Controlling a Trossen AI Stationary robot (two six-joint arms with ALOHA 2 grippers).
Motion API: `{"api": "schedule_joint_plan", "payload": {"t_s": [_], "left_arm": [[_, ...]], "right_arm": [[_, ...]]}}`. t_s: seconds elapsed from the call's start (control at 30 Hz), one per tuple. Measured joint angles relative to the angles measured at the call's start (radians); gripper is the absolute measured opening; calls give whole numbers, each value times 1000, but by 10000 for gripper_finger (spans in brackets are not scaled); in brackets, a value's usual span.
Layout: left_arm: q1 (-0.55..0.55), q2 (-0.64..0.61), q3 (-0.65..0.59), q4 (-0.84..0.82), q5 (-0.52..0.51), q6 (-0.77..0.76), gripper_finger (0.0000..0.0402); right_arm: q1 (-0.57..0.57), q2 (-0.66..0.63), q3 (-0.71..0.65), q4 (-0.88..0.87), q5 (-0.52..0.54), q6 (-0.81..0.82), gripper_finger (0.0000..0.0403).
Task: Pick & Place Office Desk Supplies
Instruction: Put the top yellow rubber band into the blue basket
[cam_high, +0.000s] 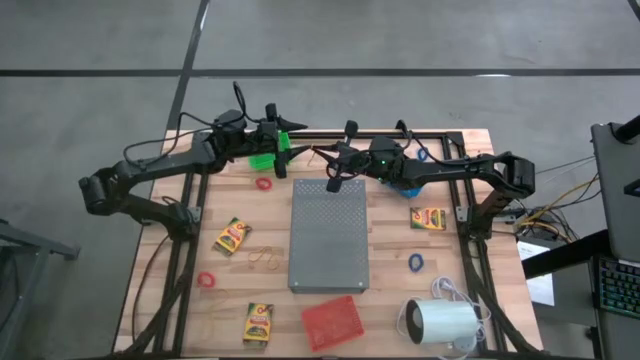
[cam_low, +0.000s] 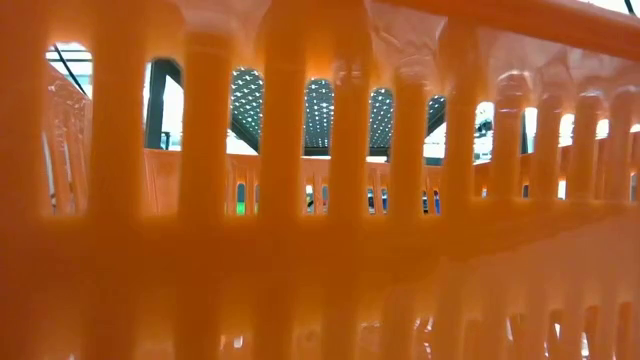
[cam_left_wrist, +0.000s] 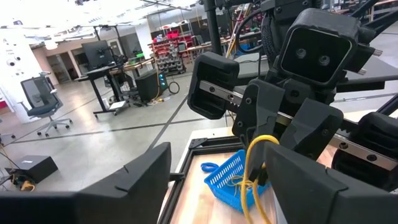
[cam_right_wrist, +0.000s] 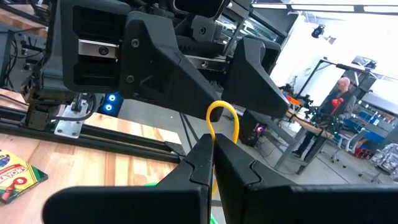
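Right wrist view: right arm's fingers pinched shut on a yellow rubber band, held aloft at the bench's 12 o'clock edge, while left arm's fingers stand spread open facing it, probably a handover just released.

Landmark: grey perforated slab at table centre.

Three flat yellow crayon boxes: one left of slab, tilted; one near slab's lower-left corner; one right of slab.

Red rings: one above-left of slab, one far lower-left.

Blue ring right of slab.

Tan rubber bands just left of slab.

Yellow band loop pinched between right gripper fingers, beyond slab's far edge.
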Motion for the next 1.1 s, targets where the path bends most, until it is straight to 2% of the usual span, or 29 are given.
{"api": "schedule_joint_plan", "payload": {"t_s": [0.1, 0.27, 0.57, 0.67, 0.83, 0.97, 1.1], "left_arm": [[0, 0, 0, 0, 0, 0, 269], [0, 0, -1, 0, 0, 3, 264], [0, 0, -1, -26, -67, 7, 260], [0, 0, -1, -60, -99, 7, 261], [1, 0, -1, -119, -133, 6, 258], [1, 0, -1, -166, -139, 3, 257], [1, 0, -1, -190, -162, 3, 256]], "right_arm": [[0, 0, 0, 0, 30, -2, 8], [1, -12, 3, -43, 181, -29, 8], [1, -93, 0, -196, 234, -2, 8], [4, -144, 1, -293, 302, 31, 8], [7, -240, 27, -586, 410, 179, 8], [7, -317, 46, -788, 427, 300, 8], [8, -389, 47, -904, 433, 368, 8]]}}
